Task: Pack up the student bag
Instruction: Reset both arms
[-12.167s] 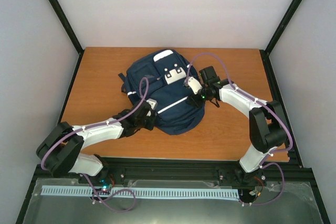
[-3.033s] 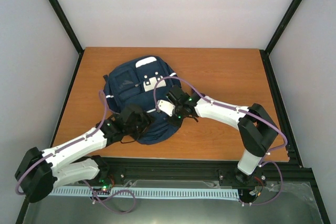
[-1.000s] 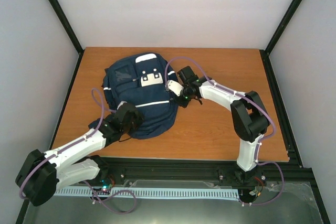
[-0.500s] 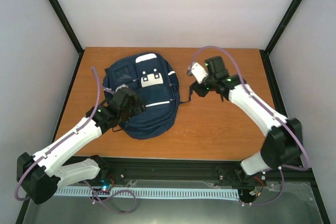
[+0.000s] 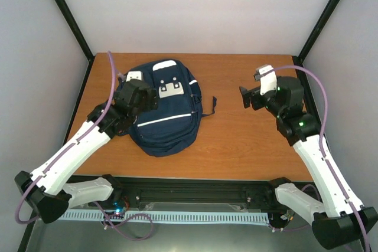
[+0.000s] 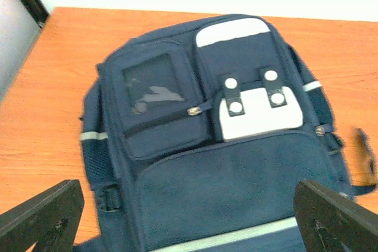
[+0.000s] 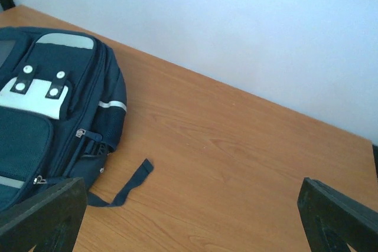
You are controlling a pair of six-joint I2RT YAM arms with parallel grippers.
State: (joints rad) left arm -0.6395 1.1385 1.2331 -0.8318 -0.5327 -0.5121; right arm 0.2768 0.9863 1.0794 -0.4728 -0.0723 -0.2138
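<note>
The student bag [image 5: 168,110] is a navy backpack lying flat on the left half of the wooden table, front side up, with white patches [image 6: 257,113] and a thin white stripe. My left gripper [image 5: 143,95] hovers over the bag's left side, jaws wide open with only the bag's fabric [image 6: 224,193] below them. My right gripper [image 5: 248,95] is raised over bare wood to the right of the bag, well apart from it, open and empty. In the right wrist view the bag [image 7: 47,116] lies at the left with a loose strap [image 7: 127,184] trailing onto the table.
The orange-brown table [image 5: 254,146] is bordered by black frame posts and pale walls at the back and sides. The bag's loose strap end [image 5: 211,105] lies on the wood just right of the bag.
Both grippers went from partly open to wide open and lifted off the bag. The right arm swung away to the right; the left rose toward the bag's upper left. The bag shifted left and turned.
</note>
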